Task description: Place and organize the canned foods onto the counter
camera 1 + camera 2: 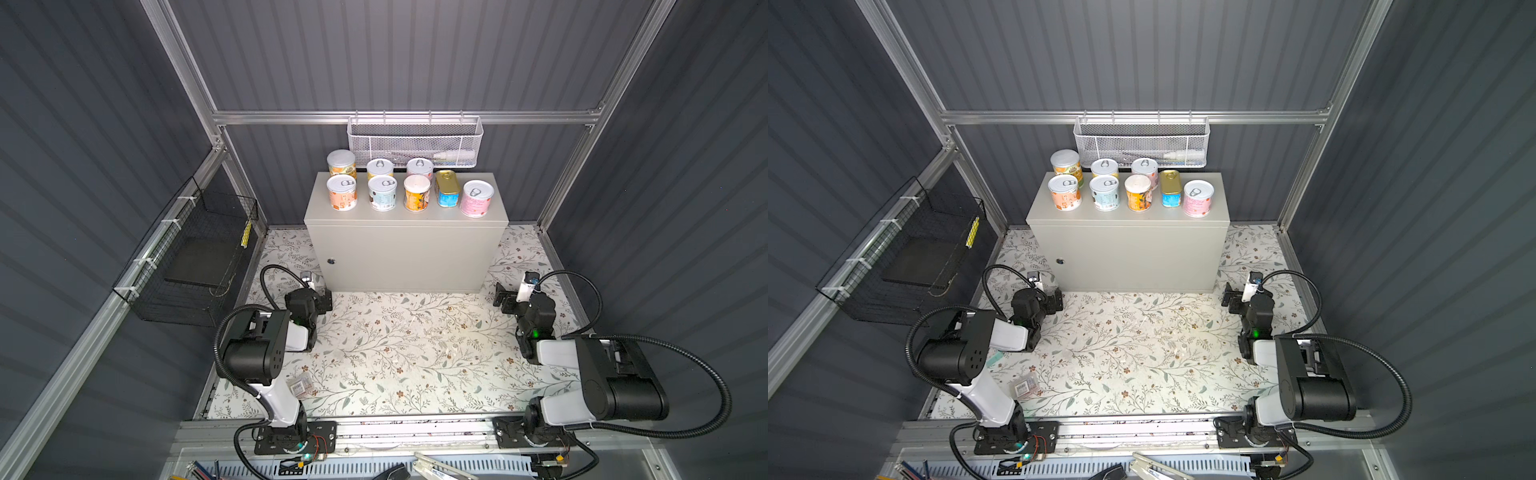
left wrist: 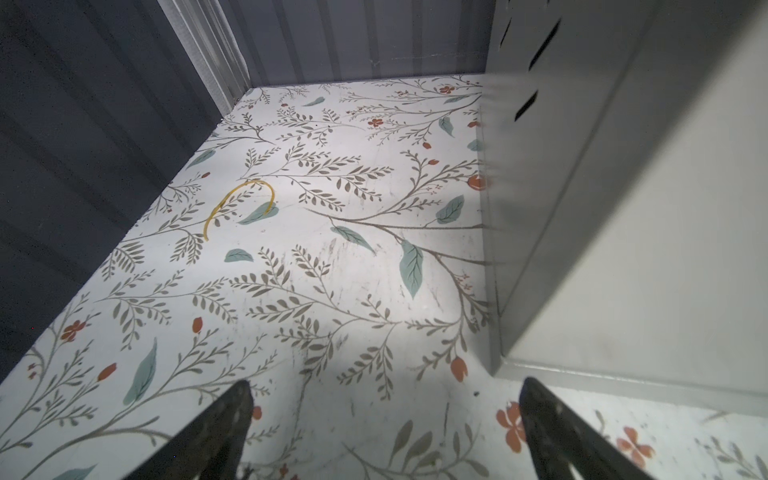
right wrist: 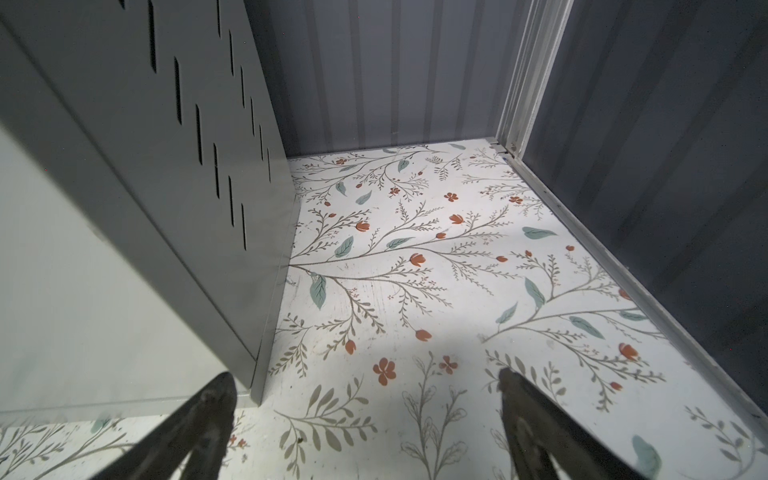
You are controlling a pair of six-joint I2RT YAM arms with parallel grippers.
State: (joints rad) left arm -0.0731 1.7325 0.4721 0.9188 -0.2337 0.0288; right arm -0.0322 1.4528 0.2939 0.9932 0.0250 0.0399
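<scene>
The counter (image 1: pixel 405 253) is a beige-grey metal cabinet at the back middle, seen in both top views. On its flat top several canned foods stand upright in two rows. The front row runs from an orange-labelled can (image 1: pixel 341 192) past the gold tin (image 1: pixel 447 188) to a pink can (image 1: pixel 476 198). Three cans (image 1: pixel 380 167) stand behind. My left gripper (image 1: pixel 324 298) sits low by the counter's front left corner, open and empty (image 2: pixel 386 395). My right gripper (image 1: pixel 500 297) sits by the front right corner, open and empty (image 3: pixel 363 386).
A white mesh basket (image 1: pixel 413 141) hangs on the rear rail above the cans. A black wire basket (image 1: pixel 195 257) hangs on the left wall. A clear barcode packet (image 1: pixel 300 386) lies on the floral mat (image 1: pixel 407 353) near the left arm. A yellow rubber band (image 2: pixel 241 203) lies left of the counter.
</scene>
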